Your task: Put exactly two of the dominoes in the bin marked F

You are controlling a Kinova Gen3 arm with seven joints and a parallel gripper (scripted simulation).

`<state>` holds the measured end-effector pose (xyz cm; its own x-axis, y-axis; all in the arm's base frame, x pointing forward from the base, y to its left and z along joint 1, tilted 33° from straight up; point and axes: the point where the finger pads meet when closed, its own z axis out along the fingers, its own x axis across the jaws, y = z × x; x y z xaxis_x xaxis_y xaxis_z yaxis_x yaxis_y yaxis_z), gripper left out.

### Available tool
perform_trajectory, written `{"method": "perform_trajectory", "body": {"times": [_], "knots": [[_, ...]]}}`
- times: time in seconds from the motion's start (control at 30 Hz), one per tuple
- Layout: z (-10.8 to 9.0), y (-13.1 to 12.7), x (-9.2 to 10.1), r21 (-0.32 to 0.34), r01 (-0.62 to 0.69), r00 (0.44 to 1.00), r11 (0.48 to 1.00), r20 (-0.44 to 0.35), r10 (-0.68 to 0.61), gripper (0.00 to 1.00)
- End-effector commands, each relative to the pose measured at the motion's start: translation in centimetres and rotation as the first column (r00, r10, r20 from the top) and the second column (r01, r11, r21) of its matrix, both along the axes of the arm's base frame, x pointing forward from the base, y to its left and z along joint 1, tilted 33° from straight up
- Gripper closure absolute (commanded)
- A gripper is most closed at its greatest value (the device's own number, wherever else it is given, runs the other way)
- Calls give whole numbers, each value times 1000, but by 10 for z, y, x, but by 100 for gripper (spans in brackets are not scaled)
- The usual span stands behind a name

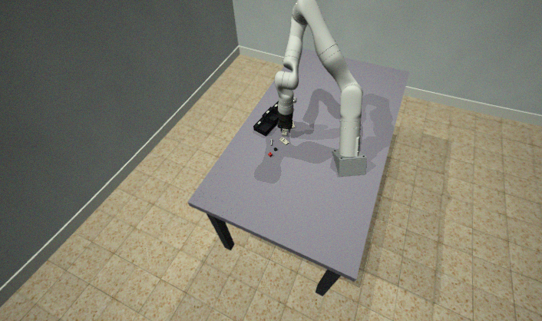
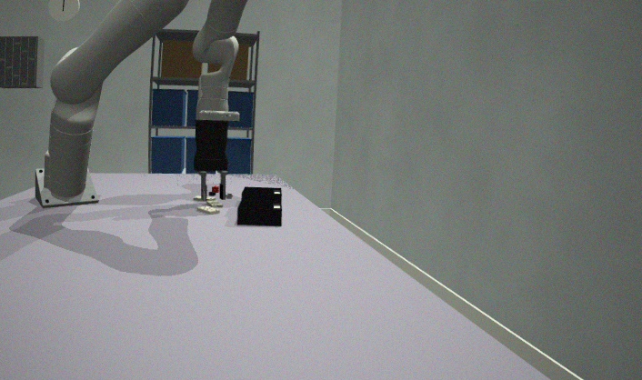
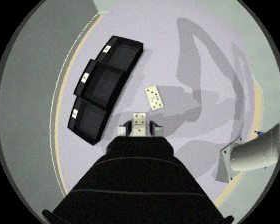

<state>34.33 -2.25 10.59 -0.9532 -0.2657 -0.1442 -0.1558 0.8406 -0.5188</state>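
My gripper (image 1: 285,128) is open and points straight down, low over the table, just beside the black bins (image 1: 267,119). In the wrist view a cream domino (image 3: 139,124) lies right between my fingertips, and a second domino (image 3: 152,98) lies a little farther out. In the exterior view my fingers (image 2: 213,187) stand on either side of the dominoes (image 2: 209,207), which lie flat in a small group. The bins (image 3: 104,90) are three black compartments in a row with small white labels. I cannot read which one is F.
A small red piece (image 1: 269,153), a small black piece (image 1: 275,148) and a small white piece (image 1: 271,141) lie near the dominoes. The bins (image 2: 259,205) stand near the table's edge. The robot base (image 1: 348,161) is across the table.
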Motion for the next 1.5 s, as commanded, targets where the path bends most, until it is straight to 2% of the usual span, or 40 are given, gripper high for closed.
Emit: {"method": "perform_trajectory", "body": {"times": [0.0,0.97,1.0,1.47], "knots": [[0,1,1,1,-1,1000,1000,-1,1,21],[-10,-5,6,1,-1,1000,1000,-1,1,21],[-10,-5,6,1,-1,1000,1000,-1,1,51],[-10,-5,6,0,-1,1000,1000,-1,1,51]]}}
